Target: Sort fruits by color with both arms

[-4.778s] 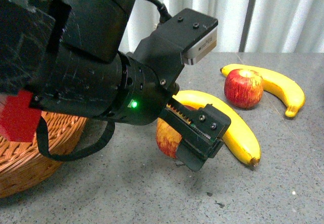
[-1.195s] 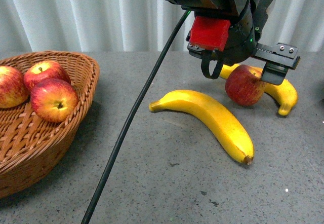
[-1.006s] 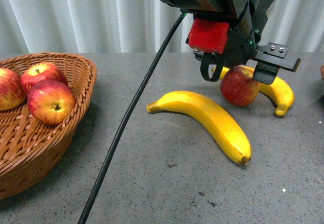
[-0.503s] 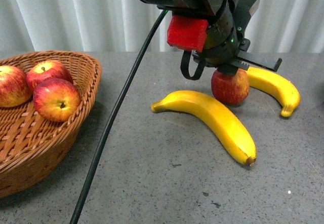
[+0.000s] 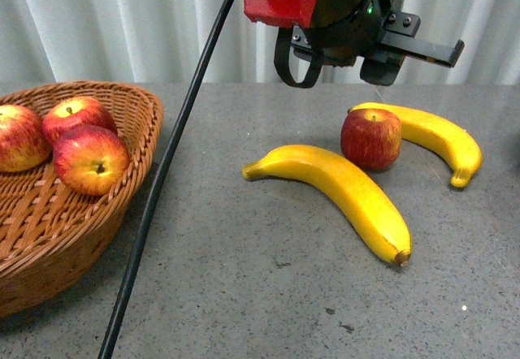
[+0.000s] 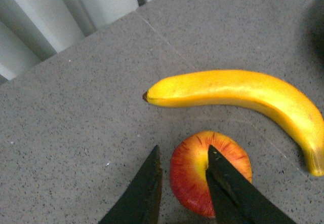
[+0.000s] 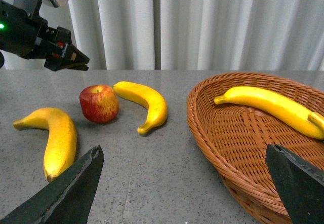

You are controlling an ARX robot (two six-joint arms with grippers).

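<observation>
Apple [image 5: 370, 137] free on the desk [image 5: 244, 294], nothing gripped

That red apple stands toward the desk's far edge, right of middle, between two bananas. The near banana [image 5: 341, 188] lies just in front of it. The far banana [image 5: 431, 136] curves behind it, with a narrow gap showing in my left wrist view. My left gripper [image 6: 184, 155] hangs above the apple, fingers parted, nothing between them. At the desk's left edge a wicker basket [image 5: 134, 164] holds three more apples [image 5: 89, 160]. My right gripper [image 7: 182, 155] is spread wide and empty, facing a second basket [image 7: 202, 120] toward the right edge, with a long banana [image 7: 268, 105] lying inside it
</observation>
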